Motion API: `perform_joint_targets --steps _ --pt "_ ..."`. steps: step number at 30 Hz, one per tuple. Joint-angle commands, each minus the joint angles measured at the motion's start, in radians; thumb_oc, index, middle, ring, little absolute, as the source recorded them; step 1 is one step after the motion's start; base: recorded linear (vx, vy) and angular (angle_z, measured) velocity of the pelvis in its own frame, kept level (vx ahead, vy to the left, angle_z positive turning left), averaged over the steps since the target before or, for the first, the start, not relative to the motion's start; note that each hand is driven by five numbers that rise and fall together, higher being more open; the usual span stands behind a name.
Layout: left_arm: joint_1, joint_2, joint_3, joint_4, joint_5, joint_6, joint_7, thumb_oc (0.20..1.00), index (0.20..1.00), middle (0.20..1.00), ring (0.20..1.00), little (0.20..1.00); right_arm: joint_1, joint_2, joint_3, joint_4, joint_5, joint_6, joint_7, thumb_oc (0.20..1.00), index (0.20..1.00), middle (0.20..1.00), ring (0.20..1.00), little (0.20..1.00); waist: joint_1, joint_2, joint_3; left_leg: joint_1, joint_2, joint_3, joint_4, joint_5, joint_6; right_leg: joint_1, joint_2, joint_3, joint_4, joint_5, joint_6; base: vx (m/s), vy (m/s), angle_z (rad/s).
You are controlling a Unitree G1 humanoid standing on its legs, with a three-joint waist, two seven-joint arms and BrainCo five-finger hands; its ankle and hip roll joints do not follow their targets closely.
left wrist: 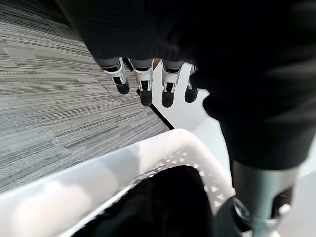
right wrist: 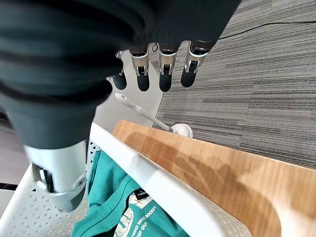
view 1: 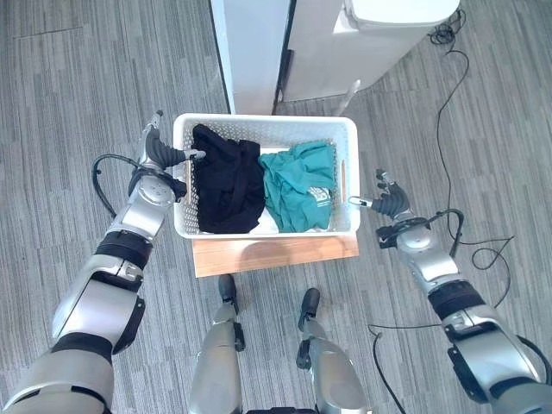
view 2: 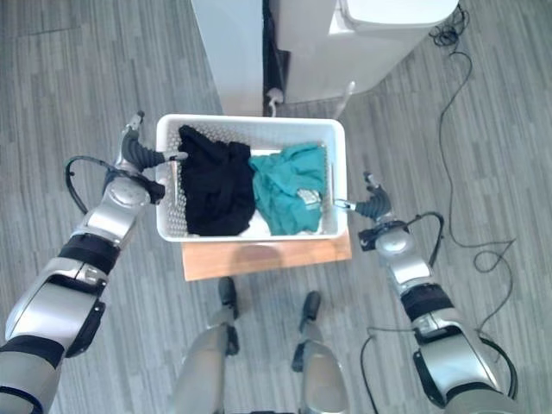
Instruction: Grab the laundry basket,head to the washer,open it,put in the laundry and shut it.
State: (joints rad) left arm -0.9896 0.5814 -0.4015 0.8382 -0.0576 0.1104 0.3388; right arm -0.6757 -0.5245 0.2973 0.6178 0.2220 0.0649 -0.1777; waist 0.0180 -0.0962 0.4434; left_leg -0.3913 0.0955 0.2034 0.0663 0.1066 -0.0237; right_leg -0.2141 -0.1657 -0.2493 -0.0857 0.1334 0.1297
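the white laundry basket [view 1: 266, 129] sits on a low wooden counter [view 1: 276, 253], its long axis running left to right across the robot's front, open side up. inside, a black garment [view 1: 226, 179] fills the left half and a teal garment [view 1: 297, 185] the right half, the two touching in the middle. the left hand [view 1: 160, 152] is at the basket's left short wall, its thumb reaching over the rim; in the left wrist view its fingers [left wrist: 144, 90] hang straight and apart outside the rim, closed on nothing. the right hand [view 1: 390, 203] is just beside the right short wall, thumb tip at the rim; its fingers [right wrist: 165, 74] also point straight and apart, off the basket. behind the basket stands a white washer [view 1: 354, 43], on the grey carpet floor [view 1: 69, 95].
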Motion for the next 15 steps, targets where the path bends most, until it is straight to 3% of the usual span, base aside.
perform_joint_targets --steps 1,6,9,15 --pt "-0.11 0.01 -0.021 0.046 0.048 -0.006 -0.004 1.0 1.0 1.0 1.0 1.0 -0.065 -0.081 -0.02 -0.03 0.025 -0.022 -0.034 1.0 1.0 1.0 1.0 1.0 0.038 0.004 0.001 -0.026 -0.007 -0.103 0.094 -0.094 -0.027 -0.025 -0.048 0.011 0.091 -0.036 0.044 0.0 0.0 0.0" --pt "-0.124 -0.016 -0.059 0.123 -0.032 0.0 -0.06 1.0 1.0 1.0 1.0 1.0 -0.147 -0.093 0.022 0.001 0.041 -0.004 -0.03 1.0 1.0 1.0 1.0 1.0 0.045 0.009 0.025 -0.038 -0.004 -0.108 0.093 -0.082 -0.028 -0.033 -0.044 0.008 0.089 -0.031 0.042 0.0 -0.001 0.01" --pt "-0.149 -0.073 -0.093 0.276 -0.144 -0.005 -0.111 1.0 1.0 1.0 1.0 1.0 -0.239 -0.092 0.08 0.03 0.067 0.01 -0.025 1.0 1.0 1.0 1.0 1.0 0.045 0.005 0.042 -0.057 -0.002 -0.114 0.092 -0.07 -0.032 -0.046 -0.039 0.004 0.085 -0.022 0.041 0.0 -0.002 0.01" --pt "-0.206 -0.086 -0.127 0.366 -0.176 -0.012 -0.121 1.0 1.0 1.0 1.0 1.0 -0.268 -0.088 0.116 0.055 0.097 0.004 -0.022 1.0 1.0 1.0 1.0 1.0 0.043 -0.003 0.055 -0.07 0.002 -0.119 0.097 -0.064 -0.036 -0.05 -0.033 0.001 0.079 -0.016 0.041 0.0 -0.002 0.01"
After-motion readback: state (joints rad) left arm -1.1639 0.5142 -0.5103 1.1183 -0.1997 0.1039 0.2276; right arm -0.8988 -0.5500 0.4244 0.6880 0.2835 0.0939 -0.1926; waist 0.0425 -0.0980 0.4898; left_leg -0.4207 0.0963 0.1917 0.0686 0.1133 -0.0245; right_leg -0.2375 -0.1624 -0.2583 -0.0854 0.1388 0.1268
